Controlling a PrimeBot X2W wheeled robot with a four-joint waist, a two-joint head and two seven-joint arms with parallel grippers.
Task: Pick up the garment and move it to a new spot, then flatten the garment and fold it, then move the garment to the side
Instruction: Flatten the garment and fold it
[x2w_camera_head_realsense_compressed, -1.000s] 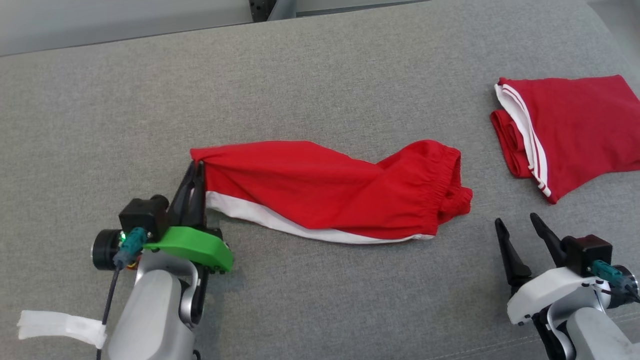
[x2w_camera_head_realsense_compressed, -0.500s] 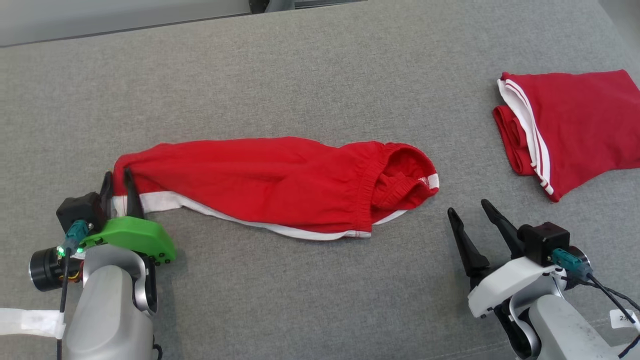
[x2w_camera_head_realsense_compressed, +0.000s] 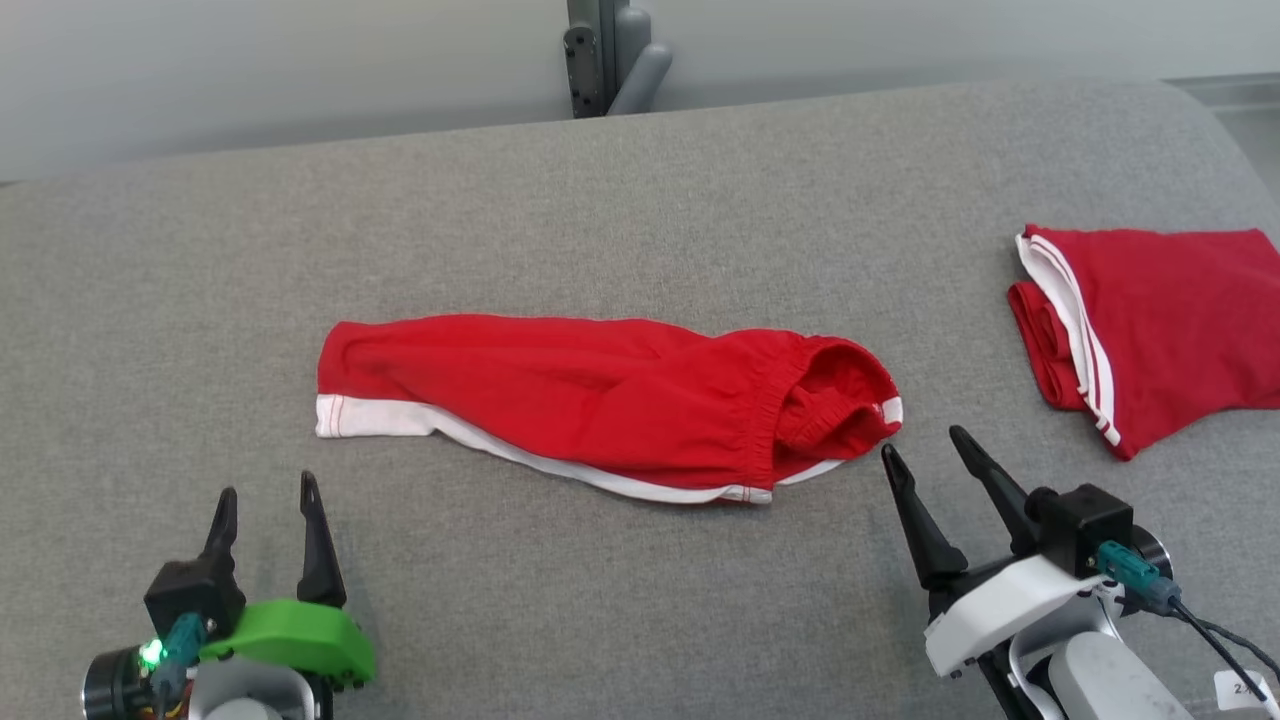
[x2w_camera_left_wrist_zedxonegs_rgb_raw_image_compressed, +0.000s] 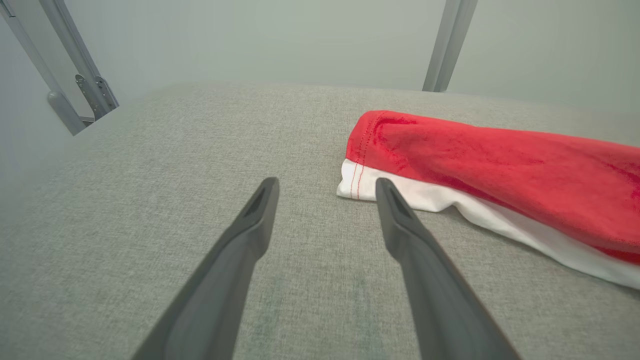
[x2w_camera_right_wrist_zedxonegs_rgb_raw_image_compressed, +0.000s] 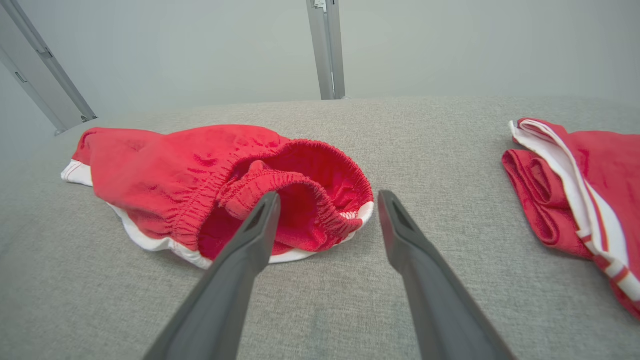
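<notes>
The shorts (x2w_camera_head_realsense_compressed: 600, 400) lie stretched across the middle of the grey pad (x2w_camera_head_realsense_compressed: 600, 200), red with a white band along the near edge. The hem end points to the robot's left and the elastic waistband gapes to its right. How the legs are layered underneath is hidden, and the inside of the waistband is mostly shadow. The left gripper (x2w_camera_head_realsense_compressed: 267, 483) stands near the hem but apart from it, fingers spread wide and empty. From its wrist one fingertip seems to overlap the white corner, though from above there is bare pad between them. The right gripper (x2w_camera_head_realsense_compressed: 921, 440) sits just short of the waistband, also wide and empty. Both arms are cut off at the bottom edge. A red pile (x2w_camera_head_realsense_compressed: 1150, 320) with white stripes lies well to the right, its far side cut off
</notes>
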